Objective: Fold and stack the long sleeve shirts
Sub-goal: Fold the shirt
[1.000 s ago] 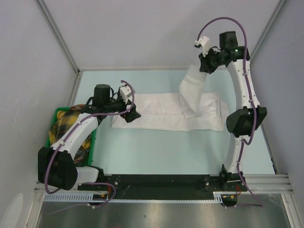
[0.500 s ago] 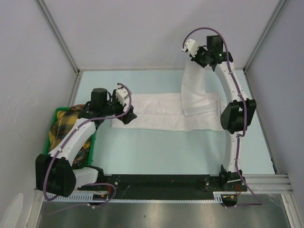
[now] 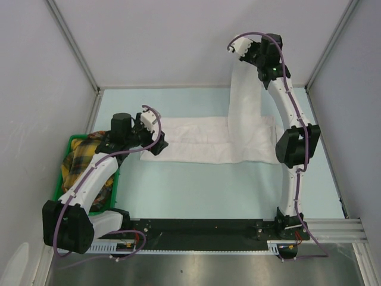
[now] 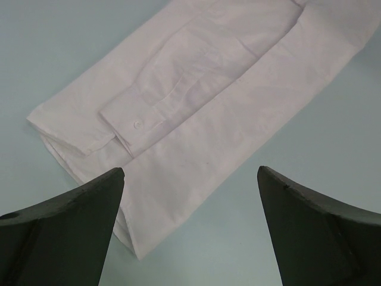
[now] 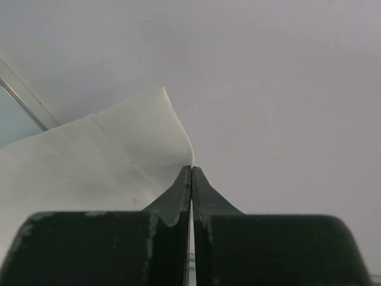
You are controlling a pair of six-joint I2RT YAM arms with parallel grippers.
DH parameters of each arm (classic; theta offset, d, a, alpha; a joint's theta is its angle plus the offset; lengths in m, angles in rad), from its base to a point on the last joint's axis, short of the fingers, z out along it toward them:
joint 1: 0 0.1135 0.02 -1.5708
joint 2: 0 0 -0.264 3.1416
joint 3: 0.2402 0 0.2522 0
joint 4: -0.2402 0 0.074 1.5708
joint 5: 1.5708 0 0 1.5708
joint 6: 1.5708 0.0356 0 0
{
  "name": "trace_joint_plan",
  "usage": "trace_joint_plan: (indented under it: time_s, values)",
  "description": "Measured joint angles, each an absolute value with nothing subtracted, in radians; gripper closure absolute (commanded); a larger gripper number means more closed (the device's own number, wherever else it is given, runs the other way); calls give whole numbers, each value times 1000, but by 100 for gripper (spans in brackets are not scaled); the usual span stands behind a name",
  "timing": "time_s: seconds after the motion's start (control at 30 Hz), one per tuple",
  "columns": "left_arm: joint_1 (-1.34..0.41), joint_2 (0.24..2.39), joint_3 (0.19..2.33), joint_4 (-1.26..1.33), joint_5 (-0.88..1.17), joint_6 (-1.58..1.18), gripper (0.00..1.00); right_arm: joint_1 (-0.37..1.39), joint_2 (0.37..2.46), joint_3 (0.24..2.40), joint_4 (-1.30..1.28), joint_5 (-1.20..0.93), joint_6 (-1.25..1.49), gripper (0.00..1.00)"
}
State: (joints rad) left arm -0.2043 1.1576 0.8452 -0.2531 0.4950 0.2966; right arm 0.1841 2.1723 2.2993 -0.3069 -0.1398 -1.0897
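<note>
One white long sleeve shirt [image 3: 196, 140] lies as a long folded strip across the pale table. A flap near its right end [image 3: 245, 98] is pulled up off the table toward the back wall. High up there, my right gripper [image 3: 249, 58] is shut on that flap; in the right wrist view the jaws [image 5: 191, 168] pinch the edge of the white cloth [image 5: 107, 161]. My left gripper [image 3: 159, 145] hovers open over the strip's left end. Seen from the left wrist, its wide-apart fingers [image 4: 190, 173] frame the shirt's near corner [image 4: 208, 89] and a buttoned cuff [image 4: 138, 124], touching neither.
A green basket [image 3: 66, 143] holding yellow plaid cloth [image 3: 80, 158] sits at the table's left edge, beside the left arm. Grey walls and metal frame posts [image 3: 74, 44] close in the back and sides.
The right gripper has risen and moved toward the back wall, drawing the shirt's raised flap up taller. The left gripper stayed open and shifted slightly left at the strip's left end.
</note>
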Motion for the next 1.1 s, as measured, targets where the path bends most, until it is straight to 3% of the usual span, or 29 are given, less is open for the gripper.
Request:
trace_joint_plan:
  time_s: [0.13,0.33,0.47,0.77,1.1]
  values:
    - [-204,1157,845,-253,490,297,0,190,2144,2248,-329,-134,-1098,100]
    - [-197,1143,833,-254,482,297,1,278,1922,1877,-478,-78,-1110,100]
    - [-190,1131,825,-265,482,297,1,383,1826,1760,-599,-60,-1067,100]
    - [-123,1130,825,-313,504,258,1,517,1900,1870,-876,-126,-683,100]
    - [64,1076,825,-391,562,210,0,556,2027,1882,-876,-388,-247,100]
